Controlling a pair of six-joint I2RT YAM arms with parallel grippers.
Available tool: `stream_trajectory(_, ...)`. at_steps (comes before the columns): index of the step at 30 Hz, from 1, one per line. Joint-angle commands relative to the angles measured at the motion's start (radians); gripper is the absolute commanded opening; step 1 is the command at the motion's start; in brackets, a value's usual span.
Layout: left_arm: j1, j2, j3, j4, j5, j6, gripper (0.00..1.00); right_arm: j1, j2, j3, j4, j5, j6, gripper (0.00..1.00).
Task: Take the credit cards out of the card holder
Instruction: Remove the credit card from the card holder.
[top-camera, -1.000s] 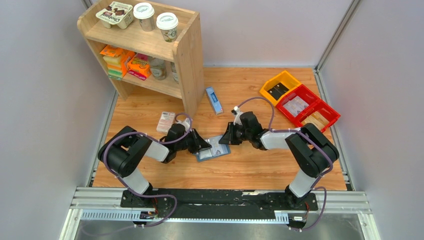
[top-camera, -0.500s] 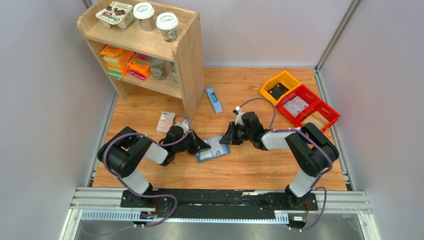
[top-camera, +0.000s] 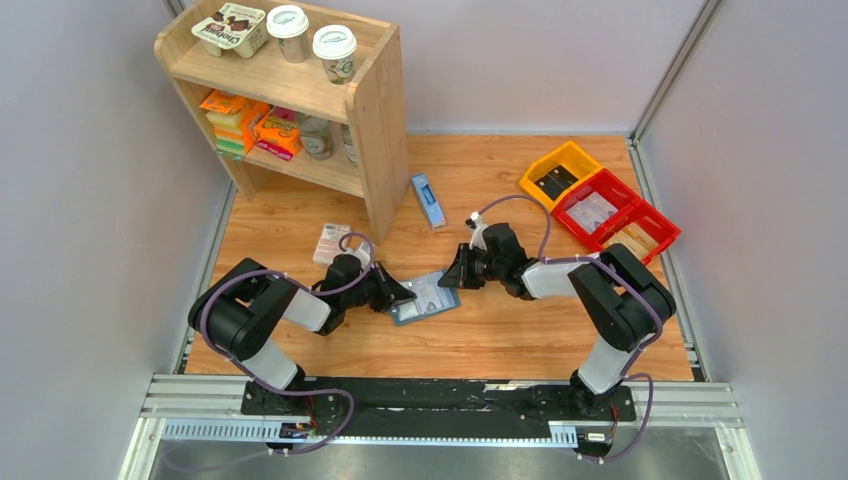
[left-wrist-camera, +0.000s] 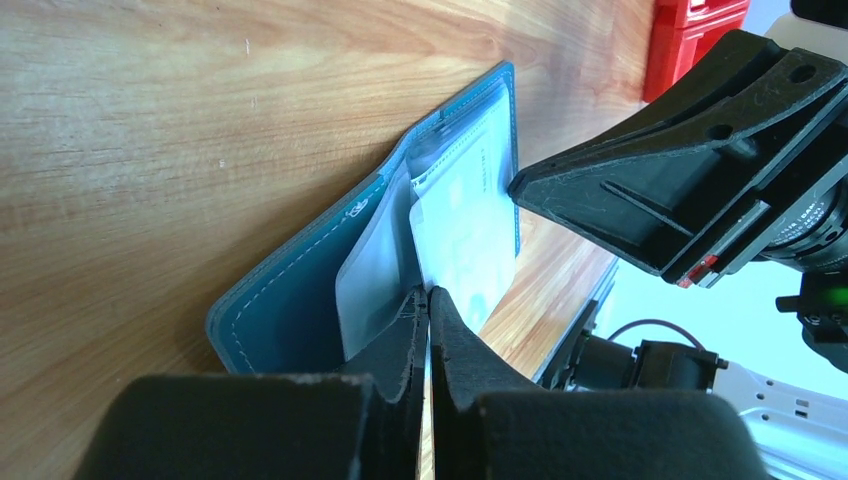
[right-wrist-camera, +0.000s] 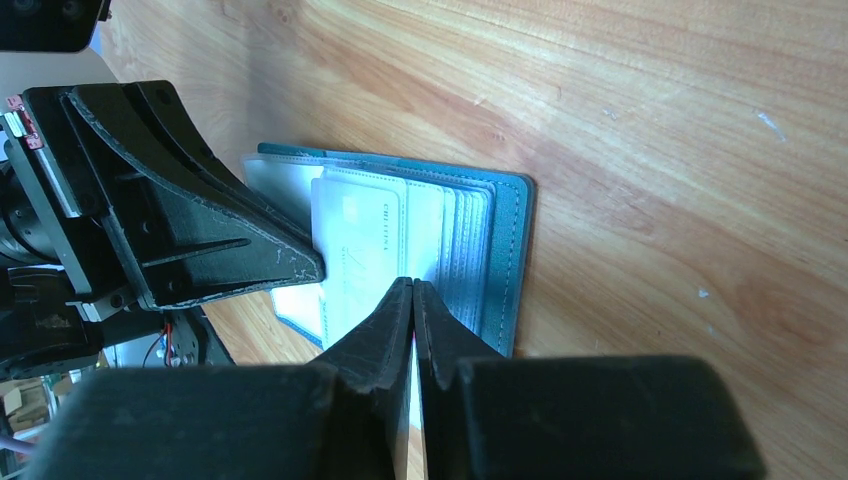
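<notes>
The teal-blue card holder lies open on the wooden table between my two grippers. It also shows in the left wrist view and the right wrist view. My left gripper is shut at the holder's left side. In its wrist view the tips are at the near edge of one of the holder's pale plastic sleeves. My right gripper is shut, and its tips rest on the pale pocket panels.
A wooden shelf with cups and boxes stands at the back left. A narrow blue-and-white box and a pink-and-white pack lie on the table. A yellow bin and red bins sit at the back right.
My left gripper and arm have drawn back a little to the left. The right arm and the card holder have stayed where they were.
</notes>
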Motion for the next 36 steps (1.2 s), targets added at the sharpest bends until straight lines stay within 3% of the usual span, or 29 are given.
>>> stream_trajectory(1, 0.009, -0.020, -0.005, -0.029, 0.002, 0.033, 0.05, -0.010, 0.053, -0.017, -0.133, 0.070, -0.047, 0.08)
stream_trajectory(19, 0.010, -0.006, 0.021, -0.031, 0.027, 0.053, 0.09, 0.009, -0.094, 0.095, -0.140, -0.062, -0.053, 0.21)
stream_trajectory(36, 0.009, -0.029, 0.013, -0.037, 0.018, 0.054, 0.13, 0.029, 0.036, 0.080, -0.085, -0.104, -0.034, 0.18)
